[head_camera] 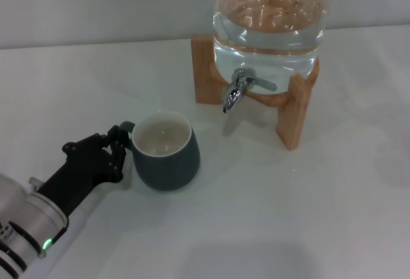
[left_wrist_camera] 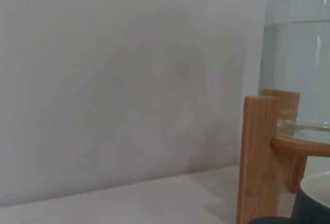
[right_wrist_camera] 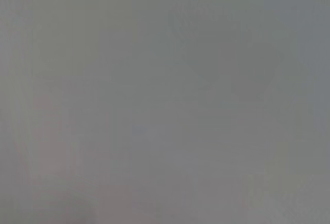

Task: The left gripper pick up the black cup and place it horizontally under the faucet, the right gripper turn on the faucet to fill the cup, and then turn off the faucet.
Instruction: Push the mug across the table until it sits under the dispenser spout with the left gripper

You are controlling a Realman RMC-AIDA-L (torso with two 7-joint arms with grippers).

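Observation:
The black cup [head_camera: 168, 157] stands upright on the white table, in front of and to the left of the faucet. Its cream inside looks empty and its small loop handle [head_camera: 126, 126] points left. My left gripper [head_camera: 119, 153] sits right against the handle side of the cup, low over the table. The chrome faucet [head_camera: 237, 93] sticks out of the clear water jug [head_camera: 269, 29] with its spout pointing down. The left wrist view shows the edge of the cup [left_wrist_camera: 314, 198] beside a wooden post [left_wrist_camera: 258, 157]. The right gripper is out of view, and the right wrist view shows only blank grey.
The jug rests in a wooden stand [head_camera: 205, 70] whose front leg [head_camera: 293, 115] reaches toward me on the right. It holds water. A pale wall runs behind the white table [head_camera: 307, 215].

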